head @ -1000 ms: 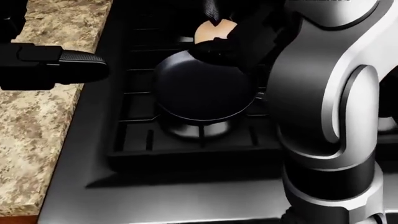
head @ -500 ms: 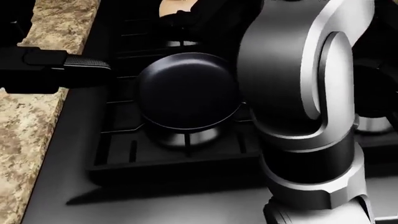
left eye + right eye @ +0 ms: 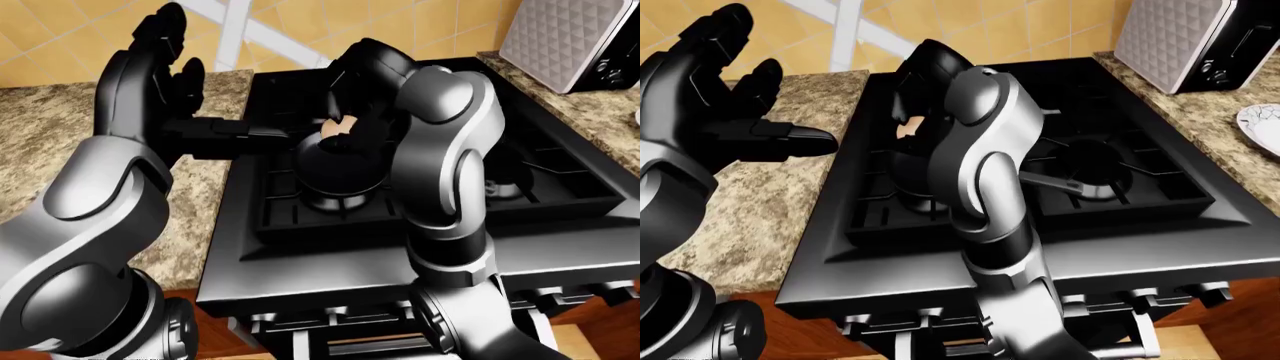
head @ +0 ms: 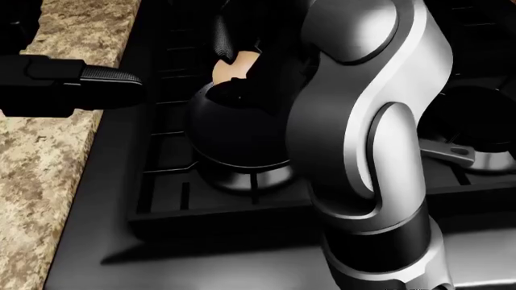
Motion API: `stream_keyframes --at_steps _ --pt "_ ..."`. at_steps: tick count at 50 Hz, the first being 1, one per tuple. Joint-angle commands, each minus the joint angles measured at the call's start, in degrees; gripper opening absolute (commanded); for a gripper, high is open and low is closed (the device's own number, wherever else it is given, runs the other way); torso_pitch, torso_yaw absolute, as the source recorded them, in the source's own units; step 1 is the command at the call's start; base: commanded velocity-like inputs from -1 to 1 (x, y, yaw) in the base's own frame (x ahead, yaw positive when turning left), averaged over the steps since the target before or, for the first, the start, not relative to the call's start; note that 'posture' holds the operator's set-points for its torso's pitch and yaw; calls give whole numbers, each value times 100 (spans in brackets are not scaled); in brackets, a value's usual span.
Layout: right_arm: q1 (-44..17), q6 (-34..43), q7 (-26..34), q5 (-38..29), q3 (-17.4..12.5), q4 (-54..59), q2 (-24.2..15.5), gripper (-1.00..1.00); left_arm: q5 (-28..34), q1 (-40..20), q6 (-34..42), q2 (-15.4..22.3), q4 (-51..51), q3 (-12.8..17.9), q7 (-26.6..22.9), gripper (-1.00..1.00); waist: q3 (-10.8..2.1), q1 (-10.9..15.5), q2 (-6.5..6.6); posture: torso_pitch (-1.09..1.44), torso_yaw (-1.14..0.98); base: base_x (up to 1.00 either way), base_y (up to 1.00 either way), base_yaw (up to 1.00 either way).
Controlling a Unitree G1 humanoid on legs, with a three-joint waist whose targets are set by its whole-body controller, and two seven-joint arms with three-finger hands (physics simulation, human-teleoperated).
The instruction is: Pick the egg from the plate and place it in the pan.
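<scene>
Holding the small tan egg (image 4: 234, 67), right robot hand (image 4: 242, 57) is pinched round it just above the round black pan (image 4: 234, 130). Light, smooth, fragile: hold its sides gently. Left robot hand (image 3: 165, 56) spread, well apart.

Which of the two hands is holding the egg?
The right hand: its fingers close round the egg above the pan. The left hand stands open and empty over the counter.

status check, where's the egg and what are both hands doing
Right hand shut on pale tan egg, above far rim of round black pan. Left hand open over counter. Nothing blocking pan.
</scene>
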Motion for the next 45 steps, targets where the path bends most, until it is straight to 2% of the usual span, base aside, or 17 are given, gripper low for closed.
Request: stream_keyframes --at_steps 1,6,11,20,31,45 --pt "-165 -223 -195 42 -73 -55 -36 -100 -7 -170 -167 66 -67 51 32 100 -160 -3 21 0 0 0 0 0" --pt "-70 -361 -586 322 -163 129 -34 -100 -16 -126 -243 70 -43 10 56 100 -170 2 24 0 0 0 0 0" --pt "2 -396 -846 539 -118 255 -46 -100 -54 -117 -258 89 -34 19 75 100 -179 5 24 0 0 0 0 0" --pt "88 -436 -966 648 -55 326 -53 -100 -115 -116 -258 93 -44 12 136 100 -191 15 14 0 0 0 0 0" --pt "169 -815 -1472 980 -93 565 -80 -100 -199 -125 -255 127 -31 43 177 100 -210 23 5 0 0 0 0 0" --pt "423 -913 -1602 1070 -40 531 -60 -100 -292 -99 -295 150 -26 20 271 100 -227 32 -12 0 0 0 0 0"
